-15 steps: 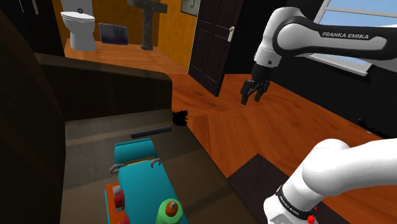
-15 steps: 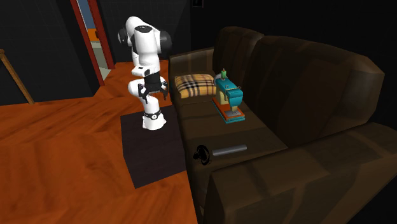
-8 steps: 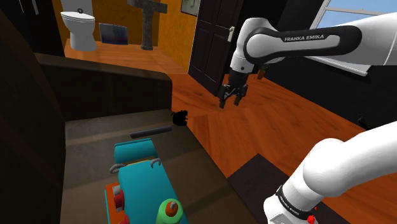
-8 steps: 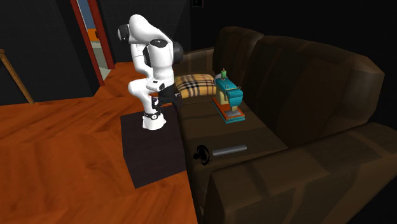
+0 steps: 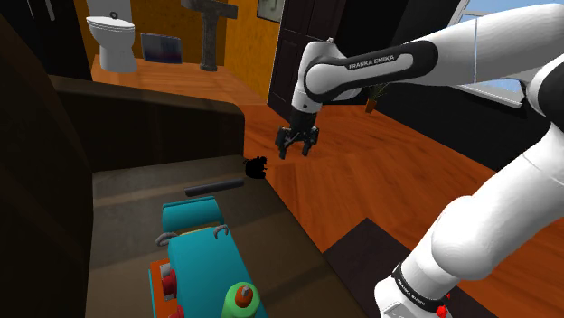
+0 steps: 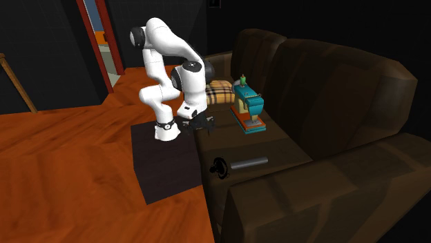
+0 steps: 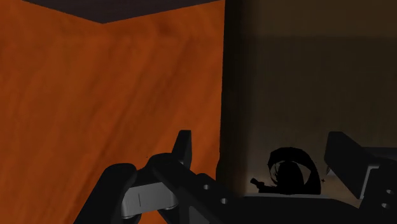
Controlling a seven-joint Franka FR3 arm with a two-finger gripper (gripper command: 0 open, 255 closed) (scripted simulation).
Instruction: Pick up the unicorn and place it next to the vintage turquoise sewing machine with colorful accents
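Observation:
The unicorn is a small black figure at the front edge of the brown sofa seat, seen also in the second exterior view. My gripper hangs open in the air just off the seat edge, a little to the shoulder view's right of the unicorn and above it. In the wrist view the unicorn lies between the spread fingers, untouched. The turquoise sewing machine with red, orange and green parts stands further along the seat.
A dark grey rod lies on the seat between the unicorn and the sewing machine. A plaid cushion sits at the sofa's far end. Orange wood floor, a dark mat, a dark door and a toilet surround it.
The arm has swung to the shoulder view's left and lowered, bringing the gripper from over the floor to just beside the unicorn. The fingers stayed open. Nothing on the sofa moved.

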